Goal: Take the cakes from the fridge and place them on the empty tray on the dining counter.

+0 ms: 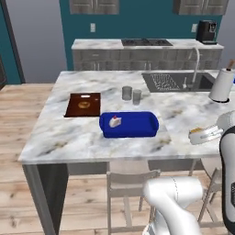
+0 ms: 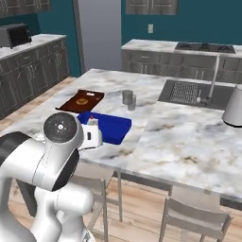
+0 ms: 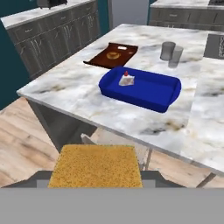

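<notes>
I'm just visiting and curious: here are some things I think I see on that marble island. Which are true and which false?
1. The white cherry-topped cake sits in the blue tray. True.
2. The tan square cake is on the tray too. False: it is between the fingers, short of the dining counter.
3. Two glasses stand beyond the tray. True.
4. The brown board is bare. False: a round pastry lies on it.
5. The tray is in the sink. False: it rests on the marble.
</notes>
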You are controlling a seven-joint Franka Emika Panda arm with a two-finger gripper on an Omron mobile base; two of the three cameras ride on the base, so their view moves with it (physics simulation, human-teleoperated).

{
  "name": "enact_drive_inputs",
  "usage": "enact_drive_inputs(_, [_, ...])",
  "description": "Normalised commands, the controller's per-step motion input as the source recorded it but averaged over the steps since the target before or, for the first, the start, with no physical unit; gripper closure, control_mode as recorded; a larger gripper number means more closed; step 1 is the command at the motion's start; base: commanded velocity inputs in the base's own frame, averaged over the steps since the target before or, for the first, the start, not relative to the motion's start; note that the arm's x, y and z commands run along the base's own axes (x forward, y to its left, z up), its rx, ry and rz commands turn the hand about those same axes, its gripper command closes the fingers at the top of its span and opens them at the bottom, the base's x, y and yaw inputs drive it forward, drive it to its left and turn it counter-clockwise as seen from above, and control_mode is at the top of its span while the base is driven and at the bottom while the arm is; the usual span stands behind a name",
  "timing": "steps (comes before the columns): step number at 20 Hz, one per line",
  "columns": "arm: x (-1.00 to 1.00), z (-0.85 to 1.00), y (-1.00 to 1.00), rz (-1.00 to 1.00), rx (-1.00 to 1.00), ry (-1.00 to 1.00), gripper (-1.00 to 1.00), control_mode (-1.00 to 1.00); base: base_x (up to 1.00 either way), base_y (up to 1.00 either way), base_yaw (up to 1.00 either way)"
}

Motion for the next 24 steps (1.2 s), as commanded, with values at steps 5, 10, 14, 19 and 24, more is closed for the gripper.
enact_drive_inputs(5, [0.00,0.00,0.00,0.00,0.00,0.00,1.00,1.00,1.00,0.01,0.03])
enact_drive_inputs(10, [0.00,0.00,0.00,0.00,0.00,0.00,1.00,1.00,1.00,0.13,0.00])
enact_drive_inputs(14, [0.00,0.00,0.00,0.00,0.00,0.00,1.00,1.00,0.75,0.01,0.00])
enact_drive_inputs(19, [0.00,0.00,0.00,0.00,0.00,0.00,1.00,1.00,0.24,0.00,0.00])
enact_drive_inputs(24, [0.32,0.00,0.00,0.00,0.00,0.00,1.00,-1.00,0.14,0.00,0.00])
